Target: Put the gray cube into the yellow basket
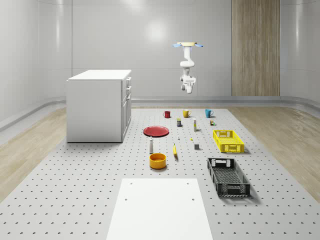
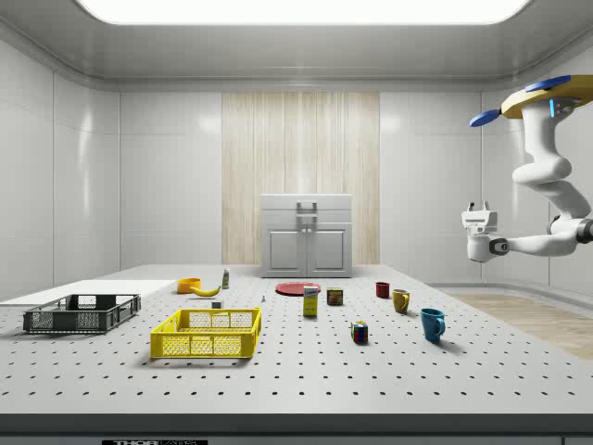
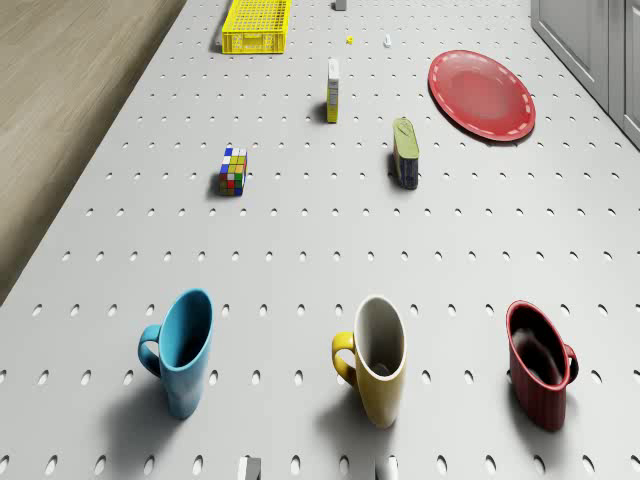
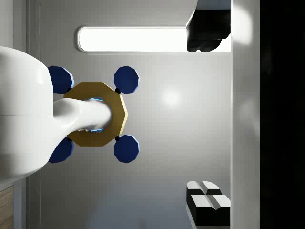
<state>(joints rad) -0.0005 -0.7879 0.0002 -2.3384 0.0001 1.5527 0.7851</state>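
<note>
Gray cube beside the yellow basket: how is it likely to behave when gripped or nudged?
The gray cube is small with flat faces, so it would probably slide rather than roll, and looks rigid. Being so small, it is likely light and easily knocked. It sits apart from the yellow basket, on the perforated table, so a nudge may skid it.

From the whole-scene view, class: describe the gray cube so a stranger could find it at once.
Start at the yellow basket on the pegboard table. Just off its left side in the whole-scene view sits the gray cube. It is small, plain and dark gray, unlike the multicoloured puzzle cube behind the basket.
</note>
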